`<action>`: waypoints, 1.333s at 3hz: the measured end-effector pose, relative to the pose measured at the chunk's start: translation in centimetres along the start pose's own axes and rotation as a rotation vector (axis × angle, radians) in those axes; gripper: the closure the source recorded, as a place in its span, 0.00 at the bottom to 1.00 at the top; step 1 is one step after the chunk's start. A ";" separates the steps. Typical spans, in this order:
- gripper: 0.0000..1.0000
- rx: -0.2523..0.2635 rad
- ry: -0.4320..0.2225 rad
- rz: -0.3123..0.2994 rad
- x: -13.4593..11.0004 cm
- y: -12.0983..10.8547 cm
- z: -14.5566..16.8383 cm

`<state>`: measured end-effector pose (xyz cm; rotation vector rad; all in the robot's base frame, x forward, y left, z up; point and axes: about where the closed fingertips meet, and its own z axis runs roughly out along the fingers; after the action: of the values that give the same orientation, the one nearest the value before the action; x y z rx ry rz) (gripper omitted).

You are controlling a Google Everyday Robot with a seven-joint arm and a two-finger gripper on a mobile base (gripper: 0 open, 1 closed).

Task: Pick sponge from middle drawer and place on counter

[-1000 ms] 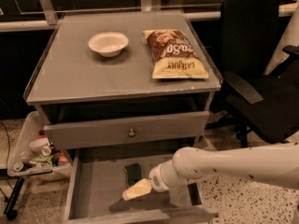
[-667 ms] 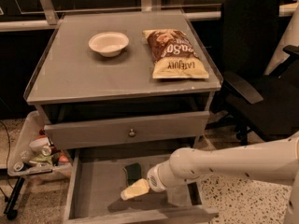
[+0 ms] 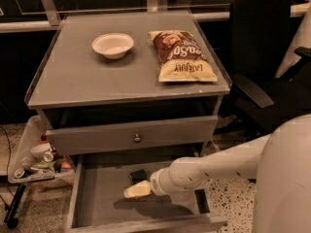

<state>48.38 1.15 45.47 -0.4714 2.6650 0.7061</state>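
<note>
The middle drawer (image 3: 95, 200) stands pulled open below the cabinet, its flat grey floor showing. The sponge (image 3: 138, 174), small and dark on top, lies on the drawer floor near the back middle. My gripper (image 3: 137, 191), cream-coloured, is inside the drawer just in front of the sponge, not yet touching it, at the end of the white arm that reaches in from the right. The counter (image 3: 77, 81) is the grey cabinet top above.
A white bowl (image 3: 112, 44) and a chip bag (image 3: 181, 55) lie on the counter. A closed drawer front with a round knob (image 3: 137, 138) hangs over the open drawer. A black office chair (image 3: 262, 67) stands at right. A tray of clutter (image 3: 39, 161) sits at left.
My gripper has moved a little to the left and toward the back of the drawer, closer to the sponge. The sponge, bowl and chip bag have not moved.
</note>
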 end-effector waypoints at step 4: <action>0.00 0.050 -0.023 0.082 -1.8 -1.9 6.3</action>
<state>52.18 3.30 40.29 -0.3401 2.6860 0.6627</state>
